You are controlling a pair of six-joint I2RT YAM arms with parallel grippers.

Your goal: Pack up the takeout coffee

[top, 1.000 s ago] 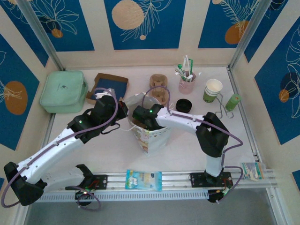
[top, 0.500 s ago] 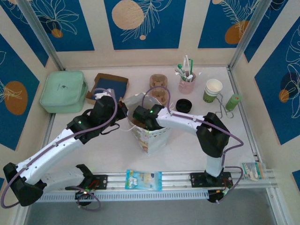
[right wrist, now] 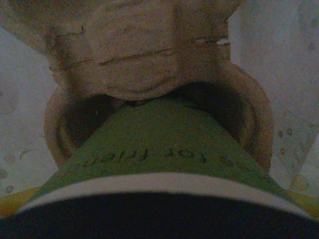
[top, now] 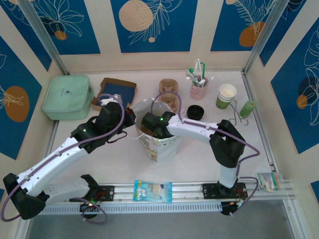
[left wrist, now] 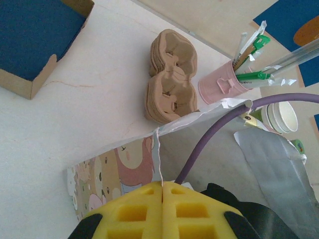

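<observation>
**Ana:** Where is the takeout coffee?

**Ben:** Down inside the paper bag. The wrist view has its black lid nearest the lens, then the cream band, then the green part pointing at a ring of the cardboard cup carrier on the bag's floor.

**Ana:** Is it seated in that ring?

**Ben:** That cannot be told. The base is hidden where it meets the carrier's middle ridge.

**Ana:** And the grippers?

**Ben:** The right gripper reaches into the bag's mouth, its jaws spread wide around the cup and clamped on it, with a yellow pad at each side. The left gripper has its jaws pressed together on the bag's torn rim, holding the mouth open.

**Ana:** So how far along is the packing?

**Ben:** Well on, by the look of it. The lidded cup is in the bag over its slot. What seems left is to settle it, let go, lift the arm clear and free the rim.

**Ana:** Anything around the bag?

**Ben:** Spare carriers just behind it, a loose black lid beside it, and further off the pink cup of stirrers and stacked paper cups.
</observation>
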